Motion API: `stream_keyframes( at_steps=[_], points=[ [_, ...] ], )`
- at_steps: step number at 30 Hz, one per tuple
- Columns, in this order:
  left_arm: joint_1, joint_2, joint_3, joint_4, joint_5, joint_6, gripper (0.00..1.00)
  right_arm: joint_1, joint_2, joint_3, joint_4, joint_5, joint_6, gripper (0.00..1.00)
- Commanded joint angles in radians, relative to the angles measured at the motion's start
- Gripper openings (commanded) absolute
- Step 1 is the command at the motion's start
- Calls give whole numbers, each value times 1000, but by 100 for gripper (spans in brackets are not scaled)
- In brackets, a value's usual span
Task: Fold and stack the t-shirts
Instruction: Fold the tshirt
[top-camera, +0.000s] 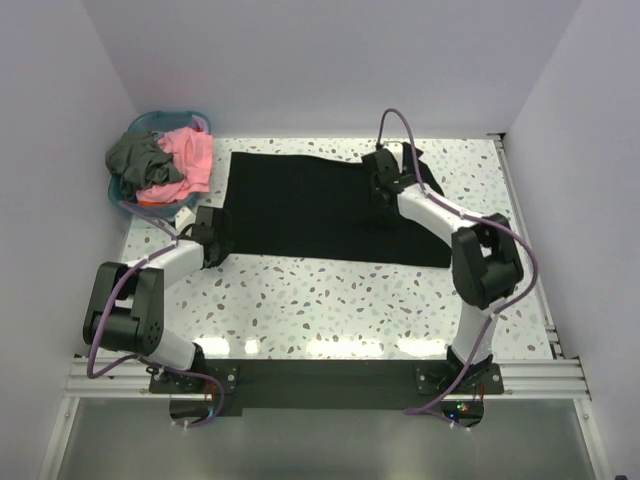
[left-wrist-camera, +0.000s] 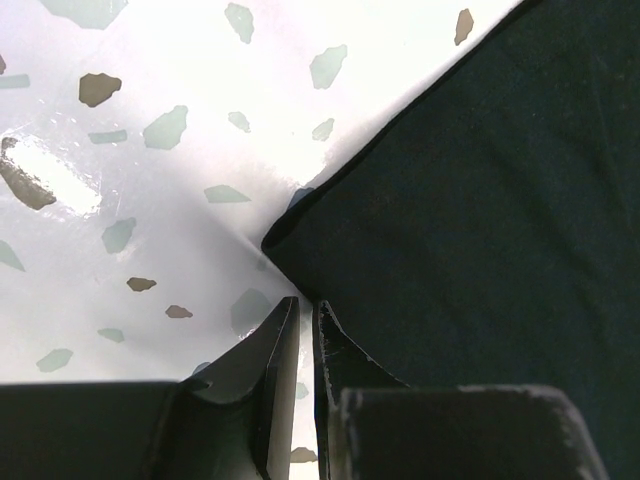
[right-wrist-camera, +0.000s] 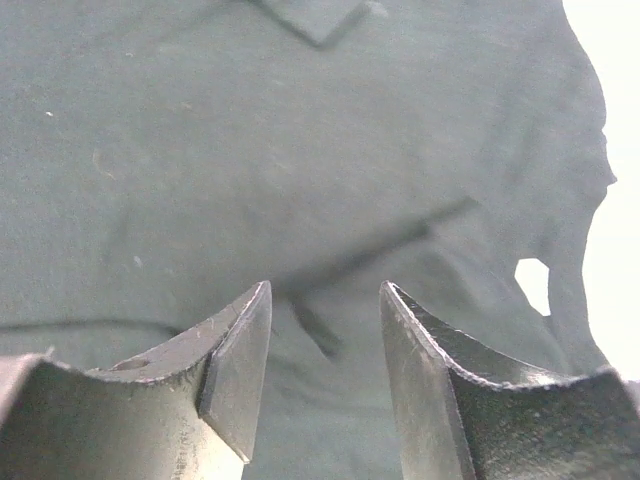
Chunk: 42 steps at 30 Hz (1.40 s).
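Right jaws parted over black t-shirt (right-wrist-camera: 300, 150); left jaws narrow at corner.

Bright, even light falls from overhead, and the glossy table (top-camera: 330, 300) bounces white glare along its near edge. In the left wrist view a hot patch blooms on the table, and the black t-shirt (left-wrist-camera: 470, 220) casts a soft shadow. The right wrist view is overexposed (black cloth reads grey-green), its right edge blown white and the right pincer (right-wrist-camera: 326, 290) slightly blurred.

The large t-shirt (top-camera: 300, 200) lay flat on the table (top-camera: 330, 300); to its left, other t-shirts (top-camera: 185, 155) sat in the basket (top-camera: 120, 192).
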Motion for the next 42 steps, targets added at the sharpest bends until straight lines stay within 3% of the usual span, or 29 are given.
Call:
stream_keyframes(
  at_steps=[1, 6, 14, 36, 42],
  points=[
    [3, -18, -21, -26, -13, 22, 15, -18, -145, -98, 14, 55, 54, 52],
    [3, -18, -26, -23, -10, 24, 15, -47, -195, -272, 120, -15, 72, 46],
    [3, -15, -29, -17, -4, 25, 15, -53, -75, -266, 166, -57, 89, 24],
    [9, -19, -34, -15, 0, 39, 15, -98, 124, -11, 189, -89, 61, 27],
    [11, -28, -35, -19, -1, 45, 15, -119, 22, -19, 158, -53, 51, 34]
  ],
)
